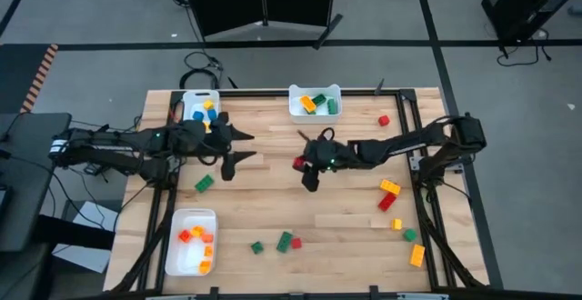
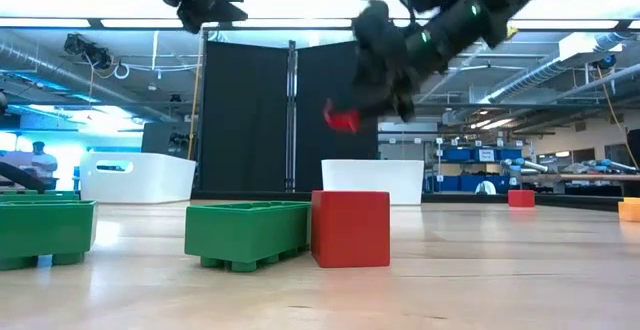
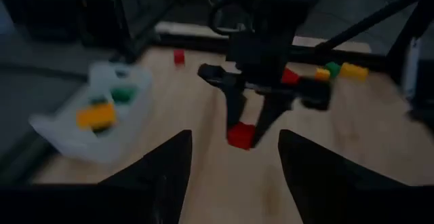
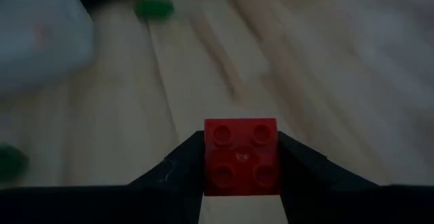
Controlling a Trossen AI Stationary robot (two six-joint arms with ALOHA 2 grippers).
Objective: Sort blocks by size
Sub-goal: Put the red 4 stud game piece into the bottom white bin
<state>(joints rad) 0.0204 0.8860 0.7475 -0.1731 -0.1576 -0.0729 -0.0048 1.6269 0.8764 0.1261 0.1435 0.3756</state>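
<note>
My right gripper (image 1: 303, 164) is over the middle of the table, shut on a small red four-stud brick (image 4: 241, 156), which also shows in the low view (image 2: 342, 120). My left gripper (image 1: 238, 151) hangs open and empty left of it, above the table, and faces the right gripper. Its two fingers stand apart in the left wrist view (image 3: 234, 183), which also shows the red brick (image 3: 241, 136). Other blocks lie loose on the table: a green one (image 1: 204, 183) under the left arm, green and red ones (image 1: 287, 241) near the front, and several at the right (image 1: 389, 188). My right gripper pinches the red brick's two opposite side walls (image 4: 207, 159) between its two fingers (image 4: 305, 170). The fingers come from above and slant down. The brick's studded top faces the wrist camera. The brick is lifted clear of the table.
Three white trays stand on the table: far left (image 1: 188, 100) with yellow and blue blocks, far middle (image 1: 296, 107) with orange and green blocks, near left (image 1: 177, 218) with orange blocks. A red block (image 1: 384, 120) lies at the far right. Bare wood lies between the arms and the front edge.
</note>
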